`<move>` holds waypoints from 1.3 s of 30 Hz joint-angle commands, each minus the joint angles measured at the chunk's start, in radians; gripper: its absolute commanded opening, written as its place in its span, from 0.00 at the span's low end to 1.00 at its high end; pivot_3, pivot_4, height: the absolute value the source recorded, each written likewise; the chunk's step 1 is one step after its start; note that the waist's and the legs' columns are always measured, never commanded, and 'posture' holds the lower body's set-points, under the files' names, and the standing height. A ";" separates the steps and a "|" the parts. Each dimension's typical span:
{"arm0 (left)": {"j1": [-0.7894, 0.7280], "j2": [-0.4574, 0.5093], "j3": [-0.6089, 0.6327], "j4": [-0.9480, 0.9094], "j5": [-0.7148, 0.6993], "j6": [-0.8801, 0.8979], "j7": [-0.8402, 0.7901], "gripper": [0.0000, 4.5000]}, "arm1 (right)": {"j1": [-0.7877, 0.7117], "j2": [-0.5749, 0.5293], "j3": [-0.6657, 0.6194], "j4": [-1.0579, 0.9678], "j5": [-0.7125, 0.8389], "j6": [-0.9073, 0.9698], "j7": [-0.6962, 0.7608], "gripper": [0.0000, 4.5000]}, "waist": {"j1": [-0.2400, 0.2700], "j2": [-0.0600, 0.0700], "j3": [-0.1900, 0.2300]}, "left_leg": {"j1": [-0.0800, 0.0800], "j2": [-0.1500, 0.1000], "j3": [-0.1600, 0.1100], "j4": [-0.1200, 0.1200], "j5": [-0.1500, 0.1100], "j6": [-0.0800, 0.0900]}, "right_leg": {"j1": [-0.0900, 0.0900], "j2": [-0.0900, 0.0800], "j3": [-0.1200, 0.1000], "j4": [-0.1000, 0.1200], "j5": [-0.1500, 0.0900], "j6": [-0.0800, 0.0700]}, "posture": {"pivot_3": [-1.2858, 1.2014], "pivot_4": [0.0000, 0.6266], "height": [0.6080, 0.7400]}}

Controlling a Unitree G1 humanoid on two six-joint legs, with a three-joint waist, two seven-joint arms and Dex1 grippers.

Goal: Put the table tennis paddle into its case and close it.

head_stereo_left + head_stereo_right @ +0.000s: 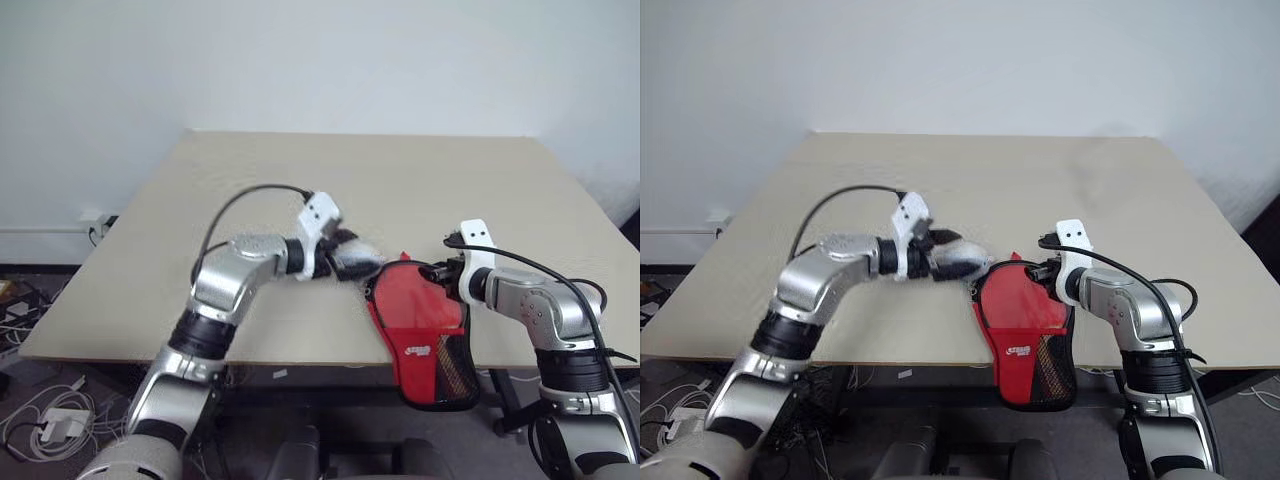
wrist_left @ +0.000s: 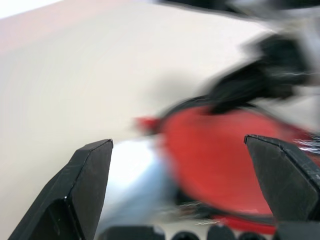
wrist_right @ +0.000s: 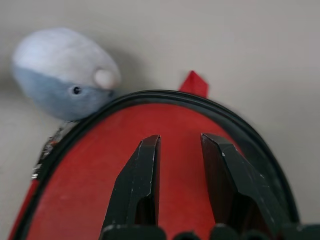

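Case at the table's near edge, both grippers beside it.
Eye views: the red case (image 1: 415,320) lies across the near edge of the table (image 1: 400,180), its mesh end hanging off; the right gripper (image 1: 447,272) is over its red face. Left wrist view: the left gripper (image 2: 190,170) gapes wide, empty, before the case. Right wrist view: narrowly parted fingers (image 3: 142,180) sit on the red fabric, a grey-white plush toy (image 3: 65,72) just beside the rim.

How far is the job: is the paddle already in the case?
Done, probably: no paddle lies loose on the table, so it seems inside the case. In hand: the right gripper is over the case's top, the left gripper open beside it. Left: the zip, whose state I cannot tell.
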 commanded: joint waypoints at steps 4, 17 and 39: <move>-0.132 -0.046 0.000 0.267 0.105 -0.139 0.030 0.99 | 0.013 0.012 0.023 -0.070 0.018 0.028 0.016 0.30 | 0.002 -0.001 0.000 | -0.001 0.000 0.000 0.000 0.000 0.000 | 0.000 0.000 0.000 -0.001 0.001 0.002 | 0.52 0.00 0.81; -0.181 -0.132 -0.015 0.466 0.160 -0.173 -0.049 1.00 | 0.064 0.018 0.079 -0.097 0.002 0.031 0.021 0.01 | 0.001 -0.001 0.000 | -0.001 0.000 0.000 0.000 0.000 0.000 | -0.001 0.000 0.000 0.000 0.001 0.002 | 0.52 0.00 0.81; -0.308 -0.238 0.074 0.812 0.181 -0.135 -0.098 0.37 | 0.090 0.006 0.149 -0.086 -0.057 0.042 0.013 0.00 | 0.002 -0.002 0.000 | -0.001 0.000 -0.001 0.003 0.000 0.000 | 0.001 0.000 -0.001 0.001 0.001 0.002 | 0.52 0.00 0.81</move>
